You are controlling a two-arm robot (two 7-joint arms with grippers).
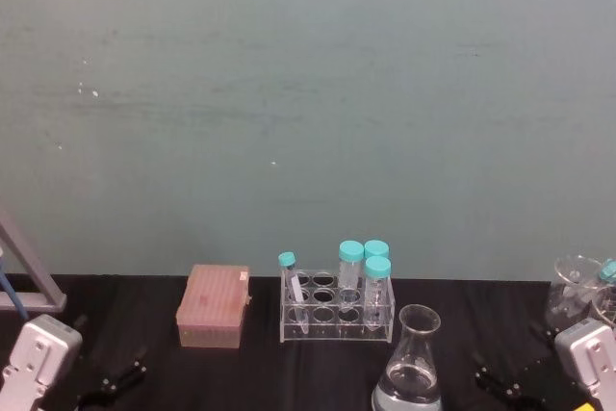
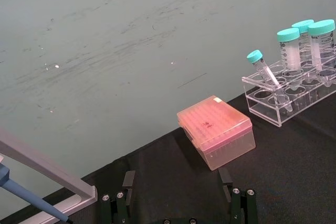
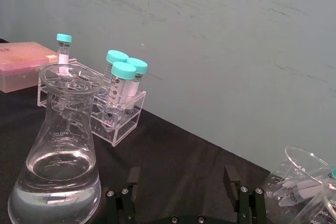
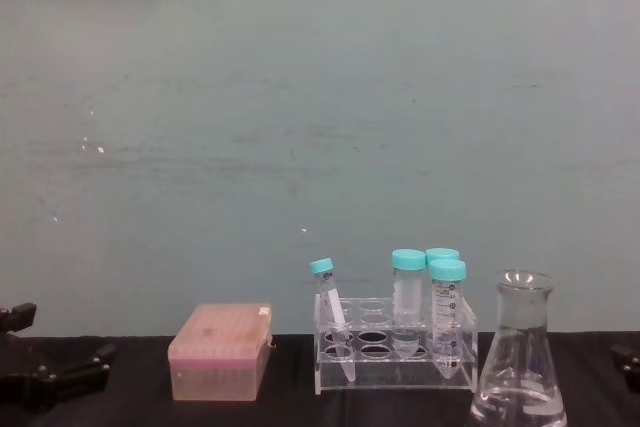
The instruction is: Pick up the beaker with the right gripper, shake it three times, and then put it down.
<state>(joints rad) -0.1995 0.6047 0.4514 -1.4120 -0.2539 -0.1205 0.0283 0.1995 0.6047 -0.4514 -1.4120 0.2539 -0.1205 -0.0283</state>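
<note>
The beaker (image 1: 412,363) is a clear conical flask with a little clear liquid, standing on the black table at the front right; it also shows in the chest view (image 4: 520,362) and large in the right wrist view (image 3: 58,156). My right gripper (image 1: 496,382) rests low on the table to the right of the beaker, apart from it. Its jaws stand open with nothing between them (image 3: 184,198). My left gripper (image 1: 120,379) lies parked at the front left, also open and empty (image 2: 178,198).
A clear rack (image 1: 337,313) with several teal-capped tubes stands just behind the beaker. A pink translucent box (image 1: 214,307) sits left of it. Glass beakers holding tubes (image 1: 577,291) stand at the far right. A pipette stand (image 1: 24,271) is at the far left.
</note>
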